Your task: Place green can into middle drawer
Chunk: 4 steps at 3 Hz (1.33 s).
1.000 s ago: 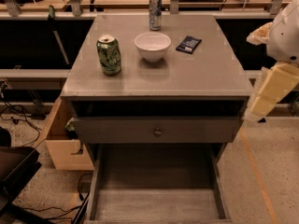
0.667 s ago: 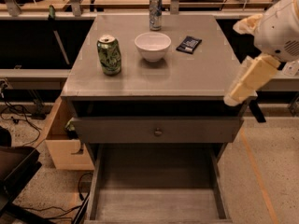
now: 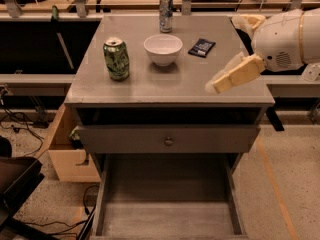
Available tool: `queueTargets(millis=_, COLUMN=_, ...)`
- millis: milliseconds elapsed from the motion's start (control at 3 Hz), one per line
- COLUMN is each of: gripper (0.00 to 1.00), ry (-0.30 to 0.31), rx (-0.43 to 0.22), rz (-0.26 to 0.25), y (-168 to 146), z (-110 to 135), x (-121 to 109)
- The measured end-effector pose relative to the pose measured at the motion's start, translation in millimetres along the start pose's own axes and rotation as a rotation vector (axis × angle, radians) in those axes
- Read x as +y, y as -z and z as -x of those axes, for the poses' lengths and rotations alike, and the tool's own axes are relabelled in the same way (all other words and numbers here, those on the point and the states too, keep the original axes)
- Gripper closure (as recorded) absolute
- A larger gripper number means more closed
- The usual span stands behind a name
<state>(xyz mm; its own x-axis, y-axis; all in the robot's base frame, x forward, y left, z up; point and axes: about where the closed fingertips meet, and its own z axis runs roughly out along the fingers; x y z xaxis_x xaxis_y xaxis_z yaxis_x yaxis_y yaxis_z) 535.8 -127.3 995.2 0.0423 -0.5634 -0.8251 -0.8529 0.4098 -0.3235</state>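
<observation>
The green can (image 3: 116,59) stands upright on the left part of the grey cabinet top (image 3: 165,86). It has green-and-white patterned sides and a silver top. My gripper (image 3: 216,85) is cream-coloured and hangs over the right part of the cabinet top, well to the right of the can and apart from it. It holds nothing that I can see. The white arm shell (image 3: 285,39) sits behind it at the right edge. The middle drawer (image 3: 167,219) is pulled out low at the front, and its flat grey floor is bare.
A white bowl (image 3: 162,49) stands at the middle of the top, a slim silver-blue can (image 3: 165,6) at the back, and a dark packet (image 3: 201,47) to the right of the bowl. A shut drawer front with a round knob (image 3: 168,140) lies above the open drawer. A cardboard box (image 3: 67,159) stands at the left.
My arm has swung left from beside the cabinet's right side to over the right part of the top. The green can and the other objects have not moved.
</observation>
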Motion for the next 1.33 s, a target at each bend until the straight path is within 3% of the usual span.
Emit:
queueTargets(millis=333, gripper=0.0, ry=-0.13, rx=-0.181, rz=-0.01, y=-12.7, z=33.8, x=12.8)
queueTargets(millis=667, gripper=0.0, ry=-0.129, rx=-0.179, rz=-0.01, y=-12.7, z=33.5, x=12.8)
queueTargets(millis=1000, gripper=0.0, ry=-0.108, rx=-0.206, rz=0.013, y=-34.0, z=47.8, x=14.5)
queueTargets(millis=1333, gripper=0.0, ry=-0.101, rx=-0.29, rz=0.062, y=-84.3, z=78.1, x=7.4)
